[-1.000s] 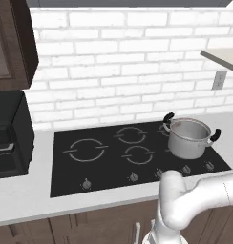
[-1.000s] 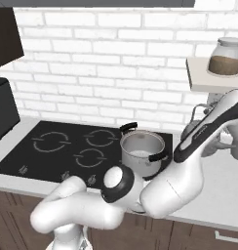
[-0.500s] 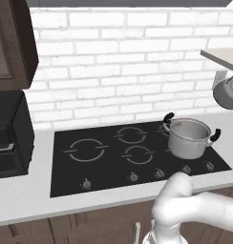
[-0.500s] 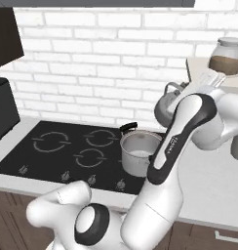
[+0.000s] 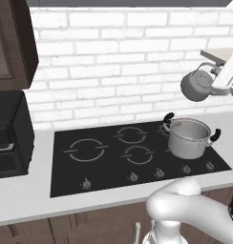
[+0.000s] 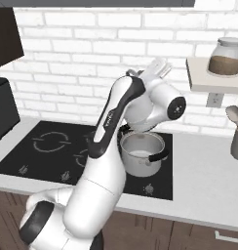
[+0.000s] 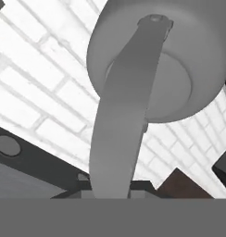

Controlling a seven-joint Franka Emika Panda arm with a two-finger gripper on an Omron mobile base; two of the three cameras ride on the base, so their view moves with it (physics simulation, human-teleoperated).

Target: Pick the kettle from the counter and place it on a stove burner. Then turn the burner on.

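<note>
- I've got the kettle up in the air at upper right of the left base view, hanging over the steel pot, well clear of the worktop.
- End effector is clamped on the kettle's arched handle; hand view shows that handle running up the middle of frame to the kettle body, brick wall behind.
- Step in hand, as I judge it: carry it across to the stove burner, the widest ring, left-centre on the black cooktop.
- To do it well: keep height while passing over the pot & its black handles, then move left w/o swinging; the kettle hangs from a thin handle, so slow, even motion, I reckon.
- Lower straight down only once centred on the ring, base flat on the glass, before letting go.
- Knobs sit along the cooktop's front edge; can't tell yet which one drives that burner.
</note>
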